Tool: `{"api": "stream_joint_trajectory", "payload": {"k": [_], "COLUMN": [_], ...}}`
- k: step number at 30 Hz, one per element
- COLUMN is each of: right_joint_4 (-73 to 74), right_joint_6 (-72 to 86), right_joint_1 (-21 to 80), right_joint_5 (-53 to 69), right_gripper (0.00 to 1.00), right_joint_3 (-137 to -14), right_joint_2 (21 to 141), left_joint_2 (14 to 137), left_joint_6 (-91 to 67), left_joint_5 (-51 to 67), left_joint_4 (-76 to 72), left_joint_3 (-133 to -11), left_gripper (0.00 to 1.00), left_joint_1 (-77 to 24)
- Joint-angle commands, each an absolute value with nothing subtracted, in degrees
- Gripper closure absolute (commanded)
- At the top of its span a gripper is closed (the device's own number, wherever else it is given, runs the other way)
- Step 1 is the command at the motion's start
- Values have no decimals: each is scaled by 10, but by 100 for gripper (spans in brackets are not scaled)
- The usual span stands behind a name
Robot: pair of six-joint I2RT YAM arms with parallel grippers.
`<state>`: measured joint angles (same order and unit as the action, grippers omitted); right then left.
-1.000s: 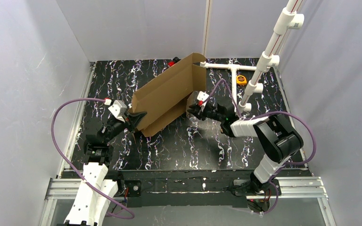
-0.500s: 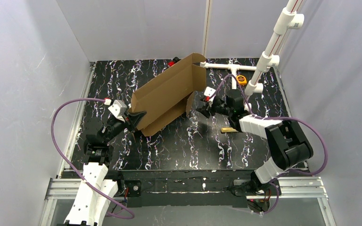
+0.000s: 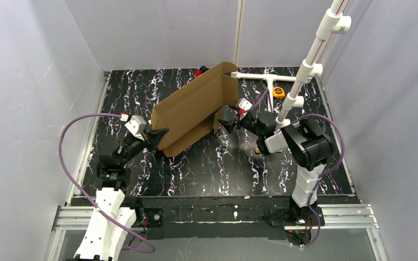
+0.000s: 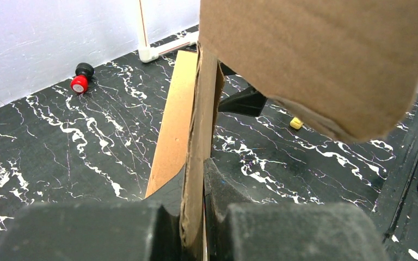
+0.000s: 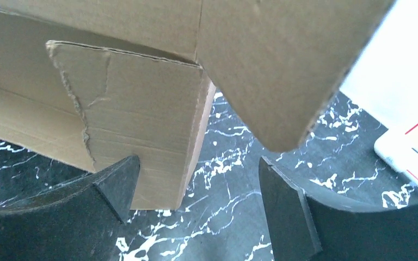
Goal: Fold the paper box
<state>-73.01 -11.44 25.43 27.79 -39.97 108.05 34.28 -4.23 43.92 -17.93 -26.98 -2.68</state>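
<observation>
The black marbled bench (image 3: 207,168) carries the paper box (image 3: 190,109) at its middle, with the long wall upright and running diagonally from near left to far right. The left hand (image 3: 160,132) is clamped on the box's near-left edge. The right hand (image 3: 226,125) has its fingers wide apart at the box's right end flap and grips nothing. A red-capped object (image 3: 199,72) lies behind the box.

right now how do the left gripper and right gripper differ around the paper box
Grip: the left gripper is clamped on an edge of the paper box; the right gripper stands open, holding nothing.
Place: the left gripper is at the box's left end, the right gripper beside its right end.
Both have black fingers and point toward the box.
</observation>
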Motion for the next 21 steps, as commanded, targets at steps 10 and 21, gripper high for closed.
{"api": "stream_joint_trajectory", "payload": {"k": [10,21], "right_joint_4": [-918,-927], "right_joint_6": [-41,-40], "right_joint_1": [273,279], "right_joint_5": [282,325], "right_gripper": [14,26], "right_joint_3": [-449,-480], "right_joint_2": [1149,1180], "left_joint_2": [365,382], "left_joint_6": [-34,-44], "left_joint_5": [451,462], "left_joint_4": [-144,-144], "left_joint_3": [-282,-292], "left_gripper": [100,100], "left_joint_1": [-23,-23]}}
